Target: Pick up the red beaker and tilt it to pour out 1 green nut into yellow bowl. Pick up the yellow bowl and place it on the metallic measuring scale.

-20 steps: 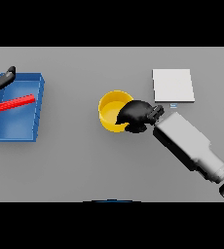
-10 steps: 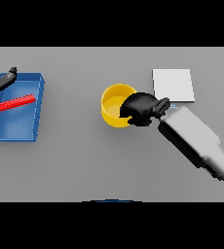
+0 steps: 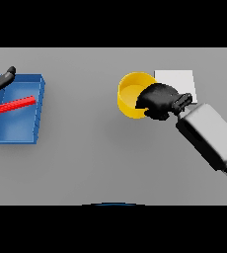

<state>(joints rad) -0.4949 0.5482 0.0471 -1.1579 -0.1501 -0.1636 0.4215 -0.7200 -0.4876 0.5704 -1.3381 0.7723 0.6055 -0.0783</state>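
Note:
The yellow bowl (image 3: 131, 91) is lifted in my right hand (image 3: 157, 100), whose fingers are curled over its right rim. The bowl hangs just left of the pale metallic scale (image 3: 177, 81), overlapping its left edge. I cannot make out a nut inside the bowl. A red bar-shaped object (image 3: 15, 105) lies in the blue tray (image 3: 35, 111) at the left. My left hand (image 3: 0, 80) shows at the far left edge, above the tray's back corner, fingers relaxed and holding nothing.
The blue tray takes up the left side of the grey table. My right forearm (image 3: 211, 138) runs from the lower right up to the bowl.
My right hand has carried the yellow bowl up and to the right, closer to the scale. The left hand has stayed at the left edge.

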